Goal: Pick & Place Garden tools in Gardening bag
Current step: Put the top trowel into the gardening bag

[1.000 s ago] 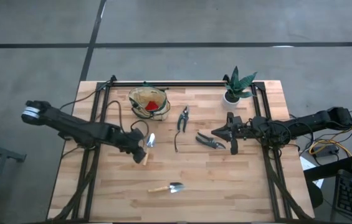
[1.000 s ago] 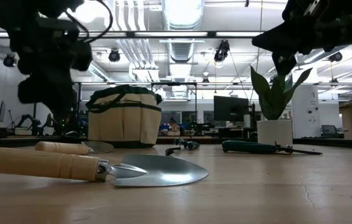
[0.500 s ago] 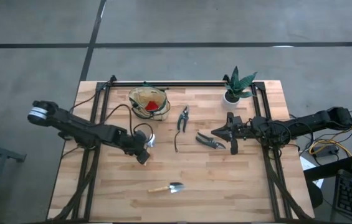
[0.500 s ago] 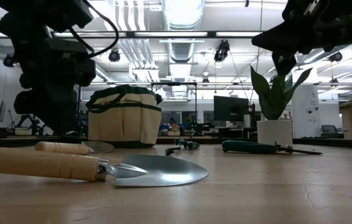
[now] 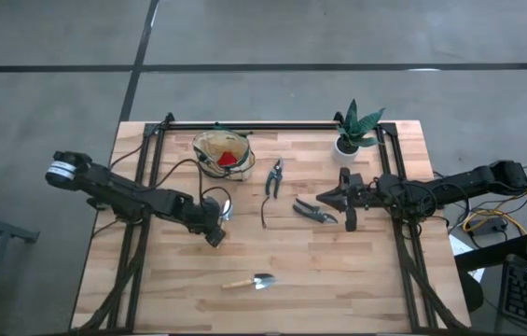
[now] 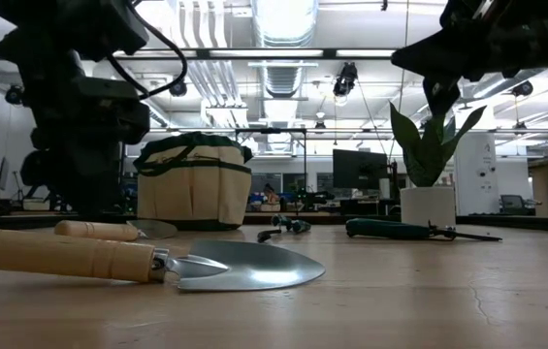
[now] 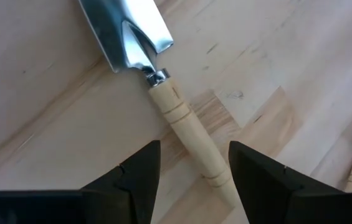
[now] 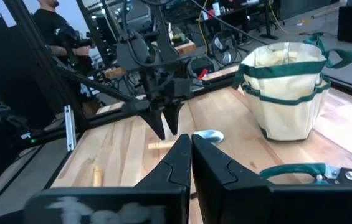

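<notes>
A wooden-handled trowel (image 5: 223, 211) lies flat on the table right of my left gripper's wrist, and its handle (image 7: 188, 134) runs between the fingers. My left gripper (image 7: 194, 155) is open just above it, pointing down, one finger on either side without touching. My right gripper (image 5: 341, 200) is shut and empty above the table's right part, beside a pair of dark shears (image 5: 314, 212). The tan bag (image 5: 221, 153) stands at the far middle with a red piece (image 5: 229, 159) inside. A second trowel (image 5: 250, 281), second shears (image 5: 275, 175) and a thin stick (image 5: 263, 215) lie on the table.
A green plant in a white pot (image 5: 350, 133) stands at the far right, close to my right arm. A black frame rail (image 5: 263, 124) runs along the far edge. Bare wood lies between the near trowel and the table's right edge.
My left gripper has gone down over the trowel's handle. It stays open. The trowel lies where it was.
</notes>
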